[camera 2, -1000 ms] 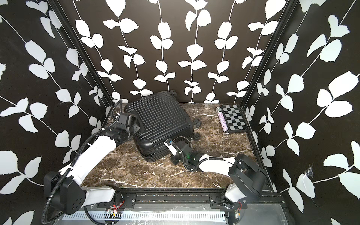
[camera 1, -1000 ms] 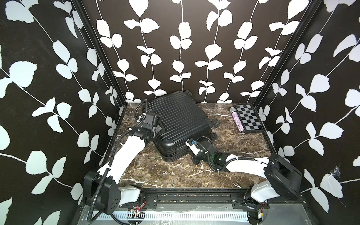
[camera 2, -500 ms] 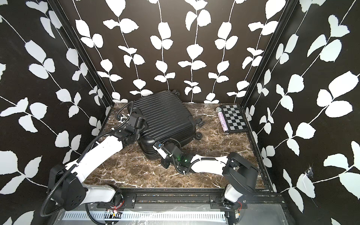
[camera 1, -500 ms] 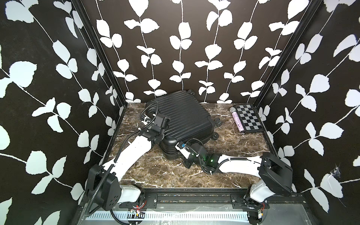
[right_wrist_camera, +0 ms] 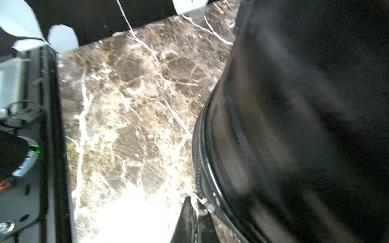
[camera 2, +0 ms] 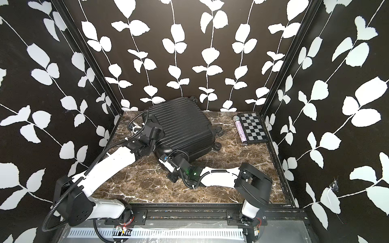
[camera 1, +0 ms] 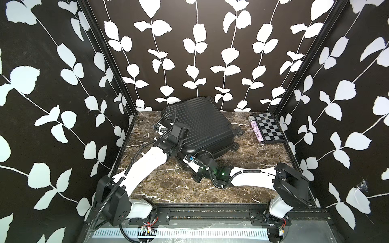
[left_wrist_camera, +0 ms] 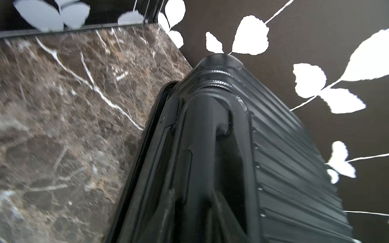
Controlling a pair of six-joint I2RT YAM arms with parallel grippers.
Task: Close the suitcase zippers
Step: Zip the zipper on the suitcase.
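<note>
My right jaws pinch the zipper pull (right_wrist_camera: 200, 207) at the near corner of the suitcase (camera 1: 202, 128), its track (right_wrist_camera: 196, 166) curving on ahead of them; the left jaws' state I cannot tell.

In both top views the left gripper (camera 1: 181, 149) has its fingertips hidden under its wrist at the lower-left corner of the suitcase (camera 1: 202, 126). In the right wrist view the suitcase is blurred, the right gripper (right_wrist_camera: 194, 202) is cut off, and whether its pressed-together fingers pinch the tiny zipper pull (right_wrist_camera: 203, 205) is unclear.
</note>
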